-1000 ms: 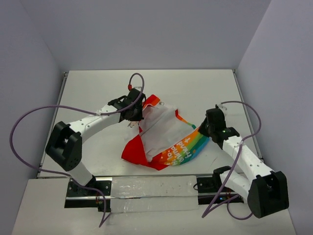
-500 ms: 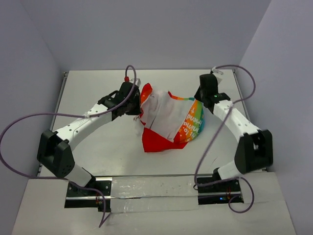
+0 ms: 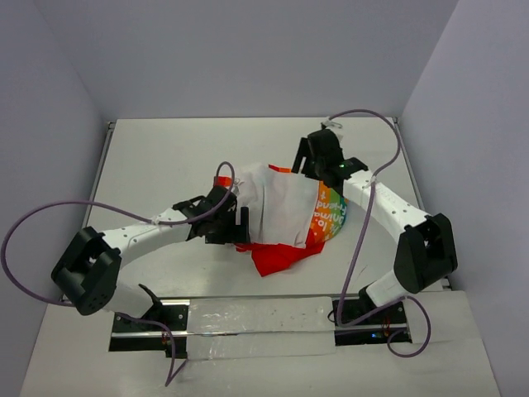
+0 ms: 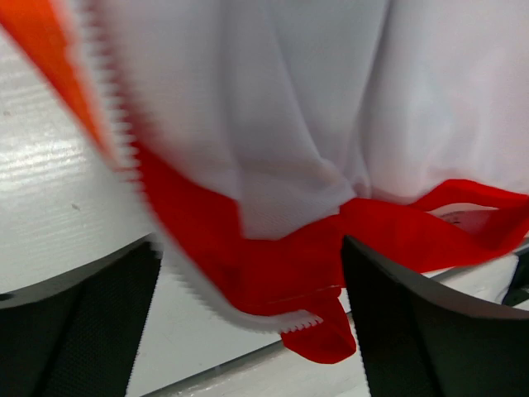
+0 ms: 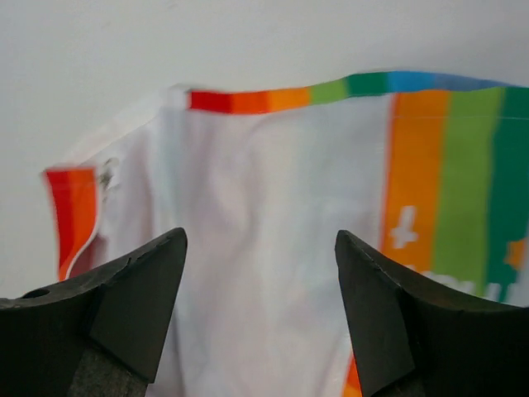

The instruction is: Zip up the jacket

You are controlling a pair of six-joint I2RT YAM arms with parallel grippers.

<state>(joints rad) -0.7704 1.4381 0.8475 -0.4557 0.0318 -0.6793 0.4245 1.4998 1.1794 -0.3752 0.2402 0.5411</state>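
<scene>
The jacket lies bunched in the middle of the table, white lining up, with a red part at the near side and a rainbow panel on the right. My left gripper is at its left edge and open. In the left wrist view the red hem and a white toothed zipper strip lie between the wide-apart fingers, touching neither. My right gripper hovers open at the jacket's far edge, above the white lining and rainbow stripes.
The white table is walled at the back and both sides. A metal rail with the arm bases runs along the near edge. Purple cables loop from both arms.
Both grippers have opened and let go of the jacket. The left arm moved nearer, the right arm moved left, and the jacket dropped into a heap slightly nearer.
</scene>
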